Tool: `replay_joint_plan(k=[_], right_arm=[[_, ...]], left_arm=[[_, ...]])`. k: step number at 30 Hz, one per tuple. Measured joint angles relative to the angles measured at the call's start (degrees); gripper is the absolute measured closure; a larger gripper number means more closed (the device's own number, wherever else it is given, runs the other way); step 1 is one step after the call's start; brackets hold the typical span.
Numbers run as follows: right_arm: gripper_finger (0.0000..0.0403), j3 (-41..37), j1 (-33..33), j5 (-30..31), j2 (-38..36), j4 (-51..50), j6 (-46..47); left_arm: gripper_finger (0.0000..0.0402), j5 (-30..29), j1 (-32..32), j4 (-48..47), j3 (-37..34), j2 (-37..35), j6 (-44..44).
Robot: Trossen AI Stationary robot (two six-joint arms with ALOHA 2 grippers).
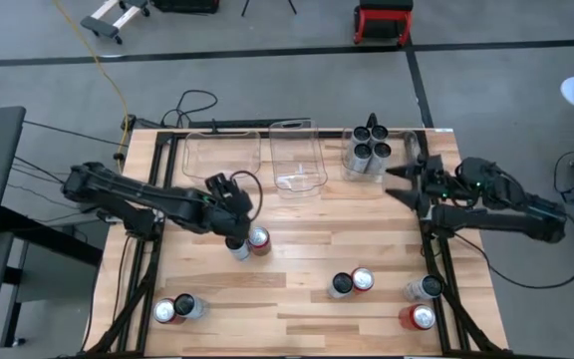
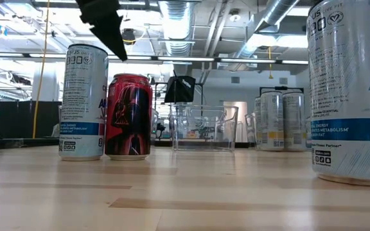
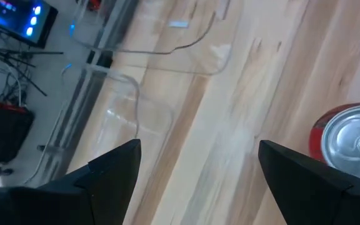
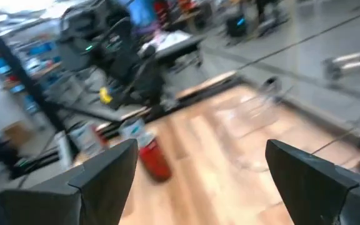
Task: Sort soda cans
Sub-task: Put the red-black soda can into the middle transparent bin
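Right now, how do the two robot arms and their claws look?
Both arms are dark, jointed and slim. The left claw and the right claw each end in two black, pointed, wedge-shaped fingers. Black cables trail from both arms, and small green lights show on the right arm.

Three clear bins stand in a row along the table's (image 1: 307,299) far edge. The left bin (image 1: 221,152) and the middle bin (image 1: 296,158) hold nothing; the right bin (image 1: 369,152) holds four cans (image 1: 367,150). A pair of cans (image 1: 249,242) stands left of centre, under the left gripper (image 1: 229,194). Another pair (image 1: 351,283) stands right of centre, nearer. A third pair (image 1: 176,309) sits at the near left corner, and two cans (image 1: 422,302) at the near right edge. The right gripper (image 1: 404,180) hovers at the near right corner of the right bin.
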Motion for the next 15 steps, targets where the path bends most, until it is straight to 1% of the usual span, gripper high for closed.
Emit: replay_joint_plan(k=[4,8,11,15], right_arm=[[0.0033,-0.01,5.56,0.03,1.88,-1.37,1.65],[0.0042,0.00,10.33,0.95,5.41,-0.93,2.76],[0.0049,-0.02,13.28,1.36,9.08,1.07,3.81],[0.0061,-0.02,17.01,2.34,13.59,4.10,6.11]], left_arm=[[0.0081,0.03,0.00,3.84,0.00,1.68,3.71],[0.0081,0.02,-0.09,7.15,0.00,0.77,7.58],[0.0081,0.10,-0.05,4.96,0.00,-1.53,9.68],[0.0081,0.24,0.74,1.34,0.00,-4.67,8.54]])
